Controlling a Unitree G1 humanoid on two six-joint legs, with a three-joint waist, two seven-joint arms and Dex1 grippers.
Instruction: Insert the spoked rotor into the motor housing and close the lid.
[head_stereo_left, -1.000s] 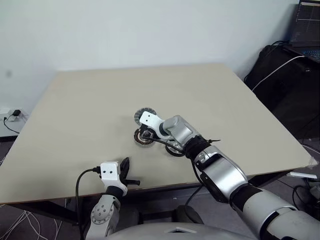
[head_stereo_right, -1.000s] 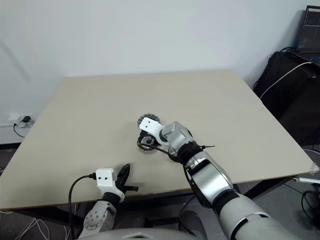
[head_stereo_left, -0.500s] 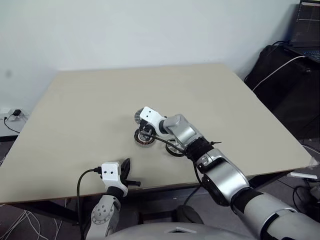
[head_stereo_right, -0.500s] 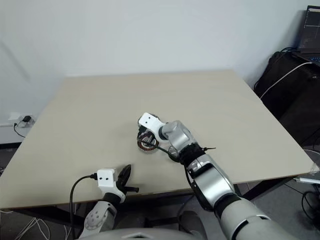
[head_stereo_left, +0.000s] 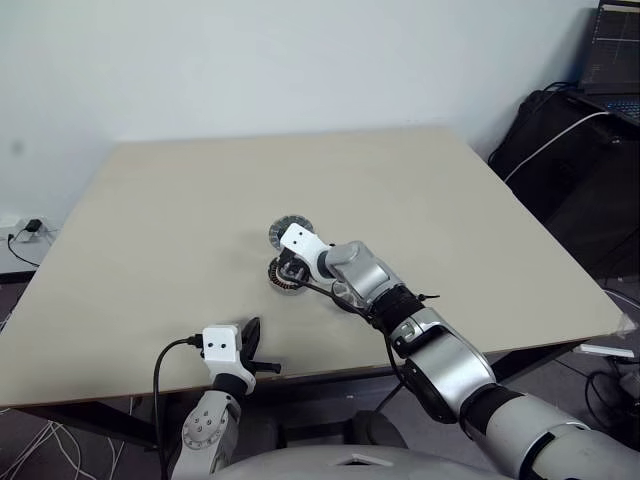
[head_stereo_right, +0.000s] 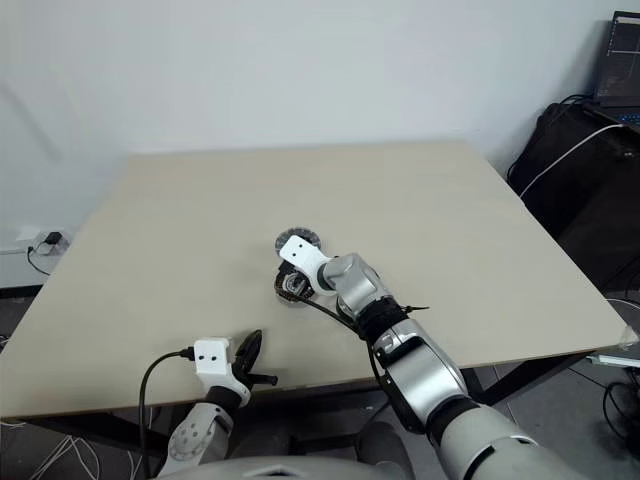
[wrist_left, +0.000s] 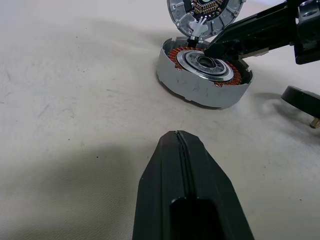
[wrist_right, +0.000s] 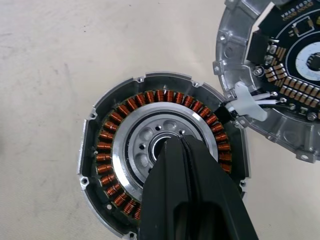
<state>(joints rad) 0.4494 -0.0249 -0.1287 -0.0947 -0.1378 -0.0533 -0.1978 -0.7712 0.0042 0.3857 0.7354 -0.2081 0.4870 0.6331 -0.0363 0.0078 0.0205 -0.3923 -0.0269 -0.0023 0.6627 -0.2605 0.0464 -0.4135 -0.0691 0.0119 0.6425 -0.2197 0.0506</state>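
The motor housing (wrist_right: 162, 172) sits near the middle of the table (head_stereo_left: 150, 220), its ring of copper coils around a pale centre facing up. The lid (wrist_right: 280, 75) lies touching it at about one o'clock, a white connector bridging the two. The right gripper (wrist_right: 181, 137) hangs over the housing's hub, its fingers pressed together on nothing; whether the tips touch the hub is hard to tell. At about four o'clock from the housing lies a dark-rimmed disc, probably the spoked rotor (wrist_left: 301, 97). The left gripper (wrist_left: 177, 136), jaws pressed together and empty, hovers at the table's near edge, around seven o'clock.
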